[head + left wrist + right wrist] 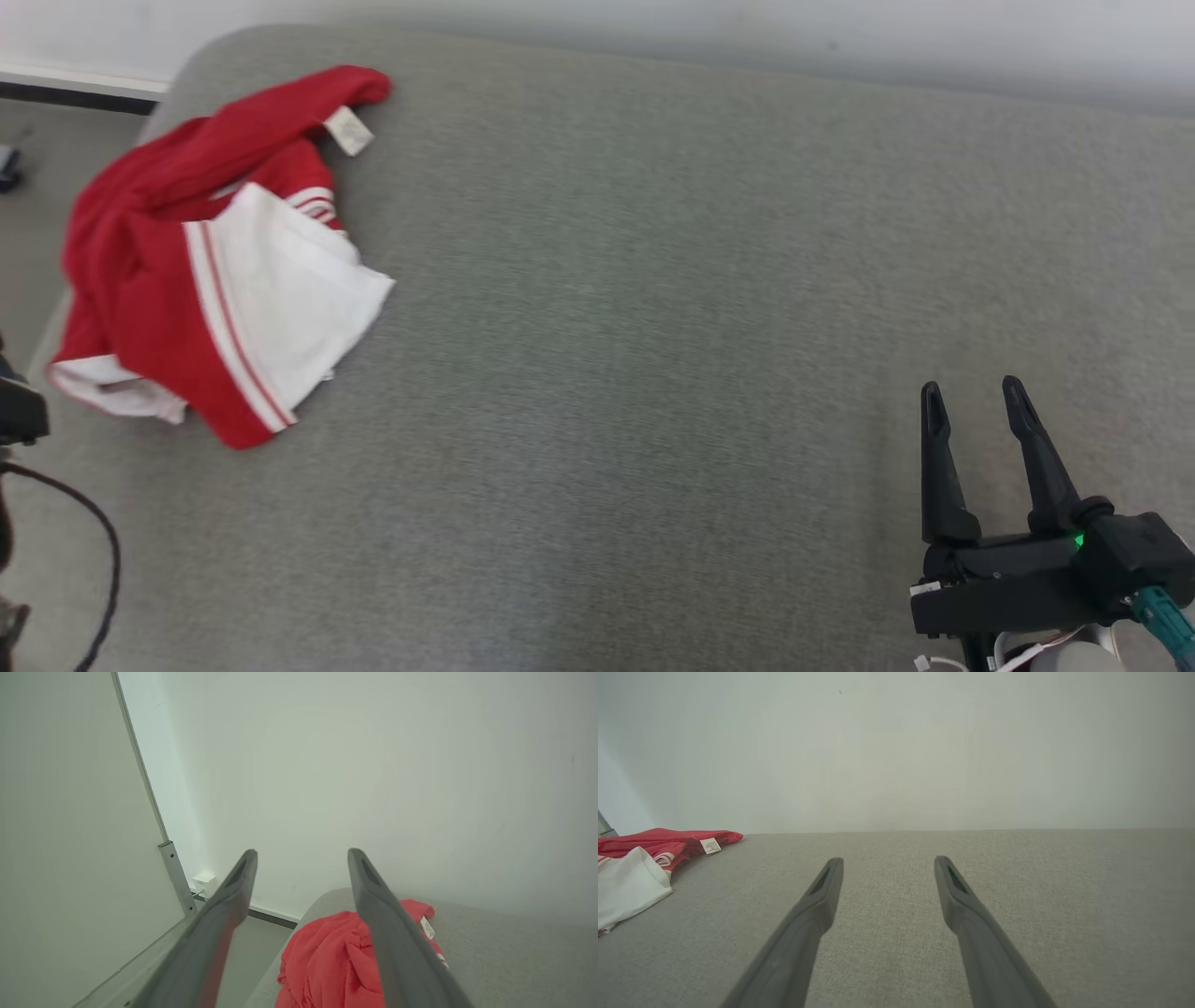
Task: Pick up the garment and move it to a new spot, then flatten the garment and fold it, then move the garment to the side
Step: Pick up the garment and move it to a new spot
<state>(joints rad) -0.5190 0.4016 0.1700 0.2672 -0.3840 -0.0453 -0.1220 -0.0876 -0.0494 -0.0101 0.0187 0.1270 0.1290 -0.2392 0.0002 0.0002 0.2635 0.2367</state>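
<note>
Garment (205, 271) lies crumpled on cushion (653, 373); left tool (302, 854) and right tool (972, 387) gape empty.

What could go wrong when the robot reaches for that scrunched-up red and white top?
1. The crumpled red and white garment lies right at the rounded corner of the grey fabric surface; a clumsy nudge might push it over the edge.
2. It is bunched in layers, so the open left claw may pinch only one fold and lift it tangled.
3. A black cable loops near that side and might snag the arm.
</note>
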